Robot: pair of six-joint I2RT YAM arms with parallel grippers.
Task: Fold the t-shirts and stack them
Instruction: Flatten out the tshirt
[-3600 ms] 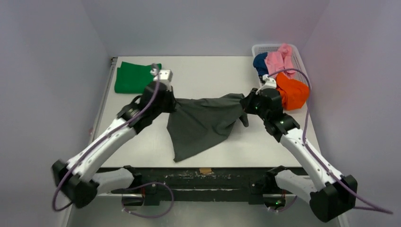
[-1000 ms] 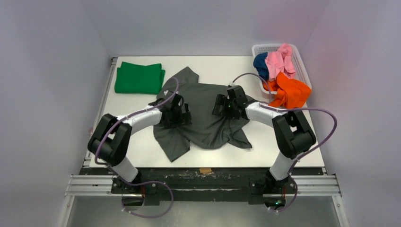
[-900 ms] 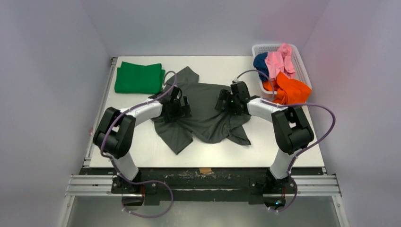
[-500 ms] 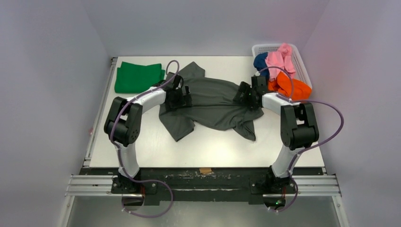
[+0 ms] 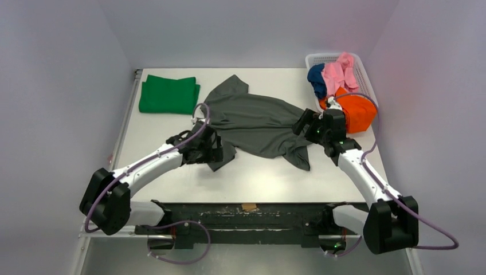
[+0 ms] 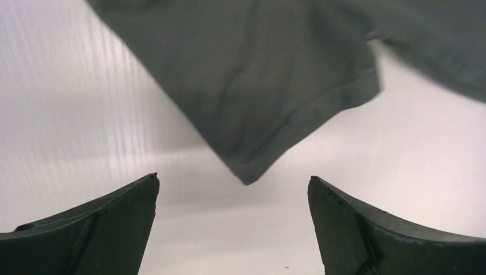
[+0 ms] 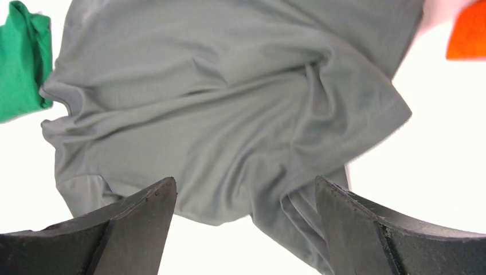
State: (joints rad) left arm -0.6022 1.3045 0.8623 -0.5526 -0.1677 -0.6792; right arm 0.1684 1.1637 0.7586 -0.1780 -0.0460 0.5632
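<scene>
The dark grey t-shirt (image 5: 252, 120) lies spread but wrinkled on the middle of the table, one sleeve towards the back. My left gripper (image 5: 216, 150) stands open at its near left corner. In the left wrist view that corner (image 6: 252, 86) ends just ahead of the open gripper (image 6: 233, 179), with nothing between the fingers. My right gripper (image 5: 302, 122) hovers open over the shirt's right edge, and cloth (image 7: 218, 103) lies below the open gripper (image 7: 245, 179). A folded green t-shirt (image 5: 169, 94) lies at the back left. Orange (image 5: 355, 112), pink (image 5: 338, 71) and navy (image 5: 315, 77) t-shirts are bunched in the basket.
The white lattice basket (image 5: 362, 69) stands at the back right corner, with the orange shirt spilling over its near end. Bare white table (image 5: 258, 180) runs along the front edge. The green shirt's edge (image 7: 20, 57) and an orange patch (image 7: 470, 31) show in the right wrist view.
Both grippers have drawn back from over the grey shirt, the left to its near left corner, the right to its right edge. The shirt now lies wider across the table.
</scene>
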